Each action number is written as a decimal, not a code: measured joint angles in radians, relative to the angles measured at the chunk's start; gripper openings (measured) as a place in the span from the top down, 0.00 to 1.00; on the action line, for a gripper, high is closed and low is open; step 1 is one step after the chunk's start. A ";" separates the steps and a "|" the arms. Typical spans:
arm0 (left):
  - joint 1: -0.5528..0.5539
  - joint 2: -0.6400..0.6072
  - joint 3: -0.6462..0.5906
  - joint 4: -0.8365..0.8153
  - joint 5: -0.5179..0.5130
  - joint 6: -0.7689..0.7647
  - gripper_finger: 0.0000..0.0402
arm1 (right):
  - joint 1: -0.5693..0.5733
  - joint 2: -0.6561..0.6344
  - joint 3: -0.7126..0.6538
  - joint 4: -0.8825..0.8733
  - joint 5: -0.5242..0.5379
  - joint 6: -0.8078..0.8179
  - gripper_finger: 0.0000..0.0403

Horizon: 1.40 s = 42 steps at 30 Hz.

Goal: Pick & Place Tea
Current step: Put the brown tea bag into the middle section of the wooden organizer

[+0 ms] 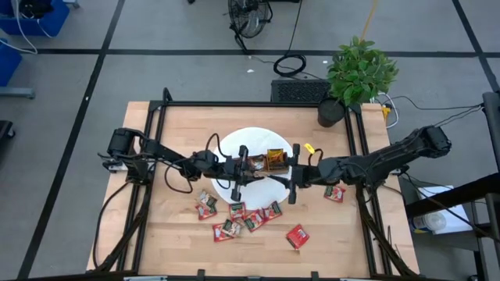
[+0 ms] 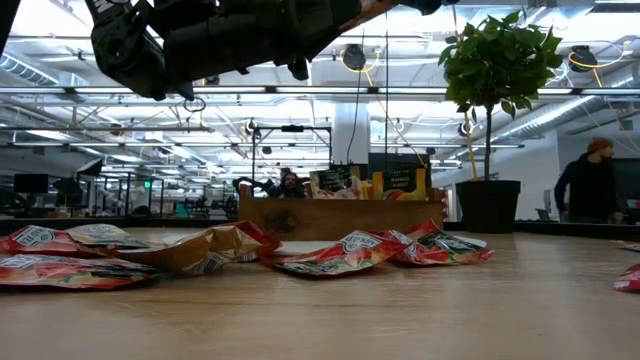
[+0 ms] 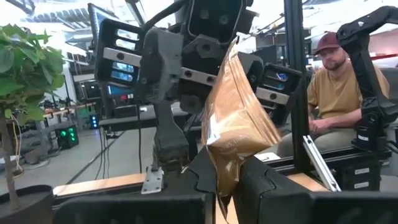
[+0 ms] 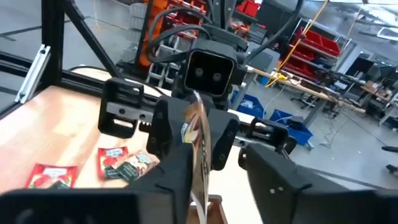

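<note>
Left wrist view shows my left gripper (image 3: 227,186) clamped on a tan sachet (image 3: 236,118), which stands upright and a bit crumpled between the fingers. The right gripper (image 3: 205,74) faces it head on, right at the sachet's far edge. In the right wrist view my right gripper's (image 4: 208,171) fingers stand partly apart with the sachet edge-on between them; I cannot tell if they actually pinch it. Looks like a handover above the white plate (image 1: 234,144), beside the wooden tray (image 1: 269,160).

To do it well: right fingers should close square on the flat faces, well clear of the left fingertips, and left should only let go once right has it, or the bag drops on the plate.

The sachet in hand is flat, tan, glossy, with a small printed label. Rest of the tea: red sachets (image 1: 238,217) scattered on the table (image 1: 180,125) just below the plate, one (image 1: 297,236) farther off, one (image 1: 335,193) under the right arm.
</note>
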 joint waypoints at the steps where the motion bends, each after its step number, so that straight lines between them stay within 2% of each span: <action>1: 0.000 0.000 0.000 0.000 0.000 0.000 0.94 | 0.000 0.000 0.004 -0.008 -0.001 0.005 0.73; 9: 0.000 0.000 0.000 -0.001 -0.001 0.009 0.94 | 0.013 0.000 0.006 -0.022 -0.004 -0.012 0.96; 11: 0.000 0.000 0.000 -0.006 -0.002 0.010 0.94 | 0.019 0.000 0.006 -0.030 0.001 -0.033 0.99; 13: 0.000 0.000 0.000 -0.014 -0.002 0.005 0.94 | 0.022 -0.002 0.008 -0.058 0.007 -0.041 0.99; 16: 0.002 -0.002 0.000 -0.027 -0.005 -0.004 0.93 | 0.005 -0.006 0.061 -0.227 0.007 0.023 1.00; 18: 0.007 -0.016 0.000 -0.026 -0.009 -0.006 0.86 | -0.008 -0.006 0.100 -0.338 0.009 0.071 1.00; 21: 0.014 -0.054 -0.001 -0.033 -0.006 -0.035 0.72 | -0.024 -0.007 0.128 -0.407 0.015 0.092 1.00; 26: 0.024 -0.155 0.000 -0.221 -0.003 -0.042 0.56 | -0.037 -0.006 0.171 -0.497 0.080 0.082 1.00; 29: 0.024 -0.212 0.000 -0.331 -0.010 -0.043 0.50 | -0.045 -0.006 0.173 -0.494 0.058 0.082 1.00; 32: 0.024 -0.268 0.000 -0.435 -0.013 -0.049 0.47 | -0.061 -0.005 0.173 -0.494 0.055 0.078 1.00; 36: 0.024 -0.356 0.000 -0.526 -0.050 -0.051 0.46 | -0.100 0.017 0.177 -0.507 -0.023 0.096 1.00; 42: 0.024 -0.455 0.000 -0.598 -0.098 -0.022 0.48 | -0.117 0.142 0.342 -0.741 -0.020 0.104 1.00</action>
